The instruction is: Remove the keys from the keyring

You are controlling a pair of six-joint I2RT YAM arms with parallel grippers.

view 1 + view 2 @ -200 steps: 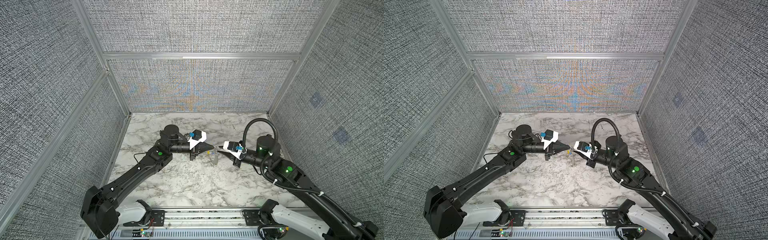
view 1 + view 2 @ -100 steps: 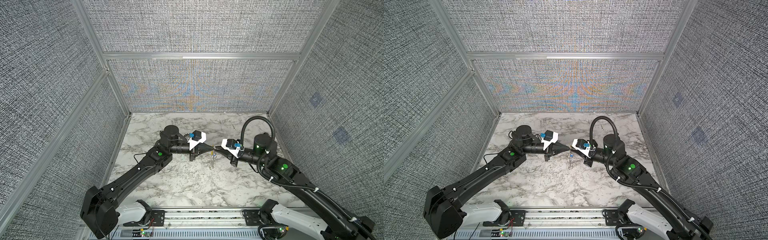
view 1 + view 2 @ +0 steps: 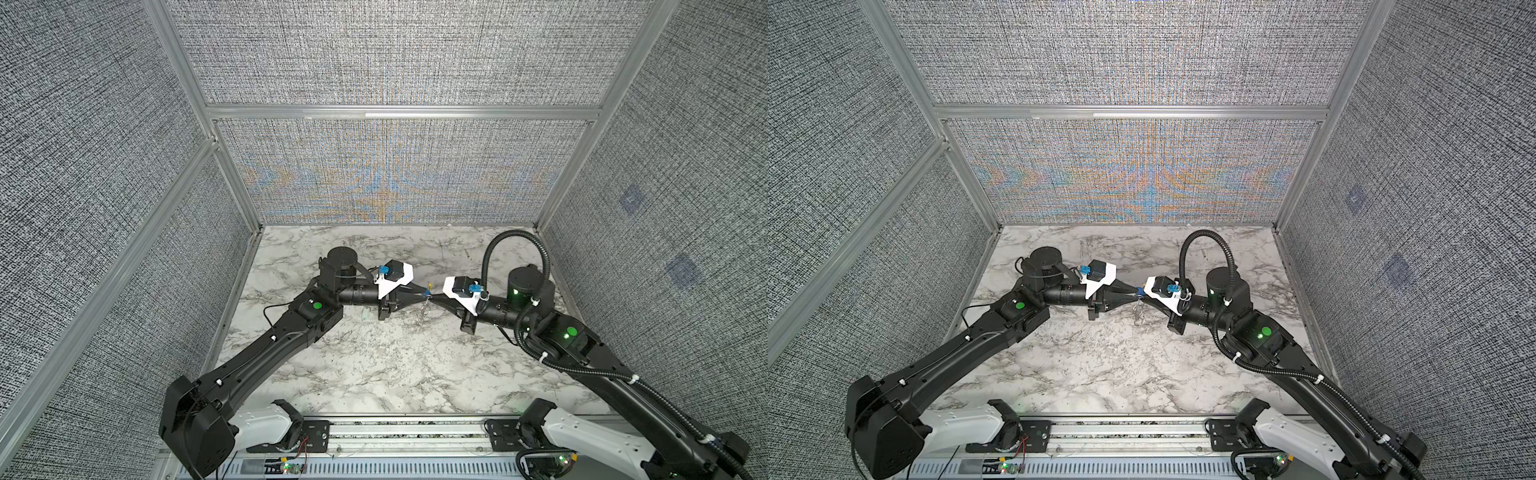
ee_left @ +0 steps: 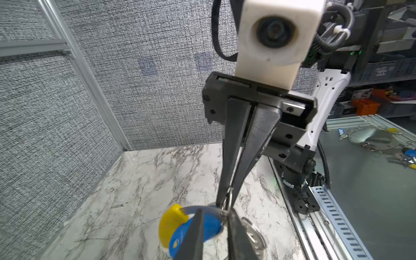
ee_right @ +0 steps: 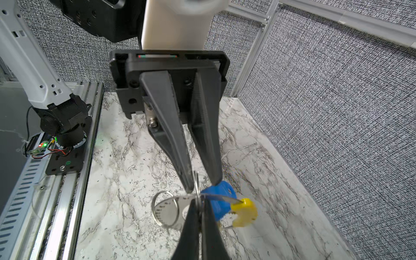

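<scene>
Ample open marble (image 5: pixel 126 227) surrounds right pincer (image 5: pixel 198 200) seemingly pinching the keyring (image 5: pixel 246 211); left pincer (image 5: pixel 202 185) spread.

so the black left arm (image 3: pixel 270 349) comes in from 7 o'clock and the black right arm (image 3: pixel 598 365) from 5, tips nose to nose in the middle: the black taper-fingered left gripper (image 5: pixel 202 184), aimed at 3 o'clock, is parted a bit, while the matching right gripper (image 4: pixel 227 199), aimed at 9, is pinched tight
</scene>
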